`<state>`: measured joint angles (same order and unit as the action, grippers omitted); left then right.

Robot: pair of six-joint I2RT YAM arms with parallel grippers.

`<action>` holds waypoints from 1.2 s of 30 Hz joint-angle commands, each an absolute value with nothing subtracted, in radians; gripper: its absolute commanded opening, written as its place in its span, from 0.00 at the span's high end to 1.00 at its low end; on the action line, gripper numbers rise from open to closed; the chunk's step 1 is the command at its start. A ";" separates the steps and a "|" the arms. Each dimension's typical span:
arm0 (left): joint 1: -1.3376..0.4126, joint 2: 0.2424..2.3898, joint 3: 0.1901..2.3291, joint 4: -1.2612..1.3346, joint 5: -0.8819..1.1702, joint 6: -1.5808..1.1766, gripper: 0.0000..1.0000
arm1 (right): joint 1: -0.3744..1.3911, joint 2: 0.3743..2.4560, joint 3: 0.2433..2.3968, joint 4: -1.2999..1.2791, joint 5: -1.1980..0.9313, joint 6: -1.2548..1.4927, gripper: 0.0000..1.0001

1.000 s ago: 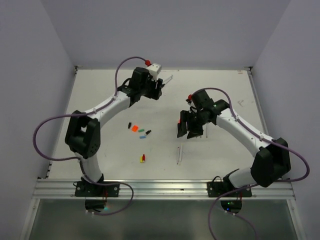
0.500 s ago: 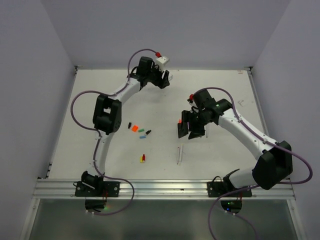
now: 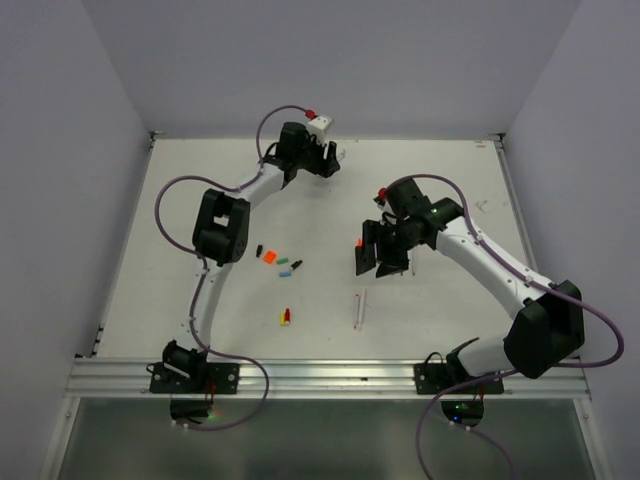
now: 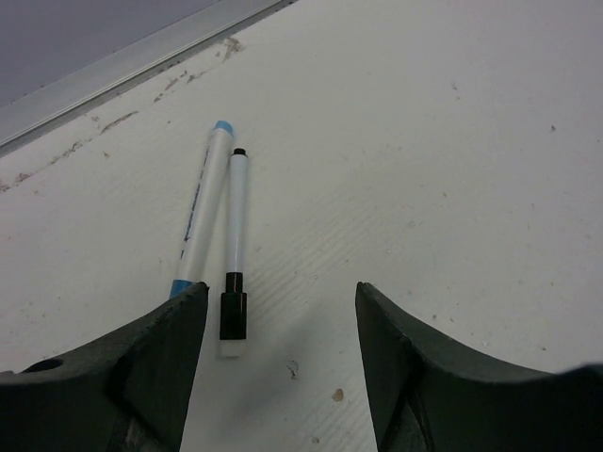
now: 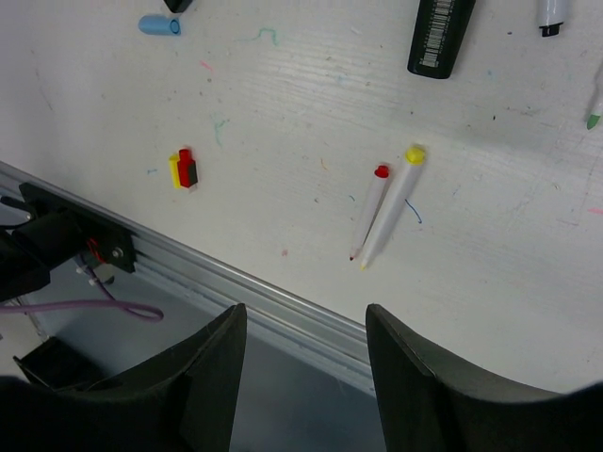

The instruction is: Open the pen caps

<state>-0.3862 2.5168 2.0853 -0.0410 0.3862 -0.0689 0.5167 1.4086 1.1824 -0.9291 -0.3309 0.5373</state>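
Observation:
My left gripper (image 3: 328, 163) is stretched to the back of the table, open (image 4: 281, 294) and empty. Just ahead of its left finger lie two pens side by side: a white one with blue ends (image 4: 203, 207) and a thinner one with a black collar (image 4: 234, 247). My right gripper (image 3: 376, 262) hangs open (image 5: 306, 320) above mid-table, holding nothing. Below it lie two pale pens, red-ended (image 5: 369, 212) and yellow-ended (image 5: 391, 202), nibs bare. Loose pen caps lie left of centre: orange (image 3: 269, 257), green (image 3: 283, 261), blue (image 3: 287, 270), black (image 3: 258, 249), and red and yellow together (image 5: 182, 169).
A black highlighter body (image 5: 441, 36) lies at the top of the right wrist view, with another pen end (image 5: 554, 11) beside it. The metal rail (image 5: 283, 306) marks the near table edge. Grey walls close in the back and sides; a raised rim (image 4: 122, 66) runs along the back.
The left arm has stretched out, its elbow swinging up toward the back, with the gripper shifting slightly right at the far edge. The right arm has barely moved.

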 commanded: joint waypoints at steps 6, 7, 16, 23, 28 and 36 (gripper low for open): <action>-0.376 2.536 2.098 0.067 0.305 -0.138 0.34 | 0.512 1.428 1.155 -0.884 -0.357 0.515 0.43; -0.376 2.539 2.098 0.066 0.308 -0.143 0.34 | 0.511 1.428 1.155 -0.882 -0.359 0.512 0.43; -0.377 2.572 2.099 0.069 0.334 -0.193 0.36 | 0.483 1.422 1.151 -0.876 -0.371 0.495 0.43; -0.380 2.579 2.094 0.087 0.324 -0.210 0.36 | 0.456 1.420 1.152 -0.865 -0.387 0.488 0.43; -0.387 2.592 2.097 0.066 0.327 -0.201 0.36 | 0.437 1.420 1.155 -0.862 -0.397 0.482 0.43; -0.403 2.608 2.089 0.046 0.314 -0.201 0.37 | 0.413 1.422 1.144 -0.835 -0.417 0.483 0.43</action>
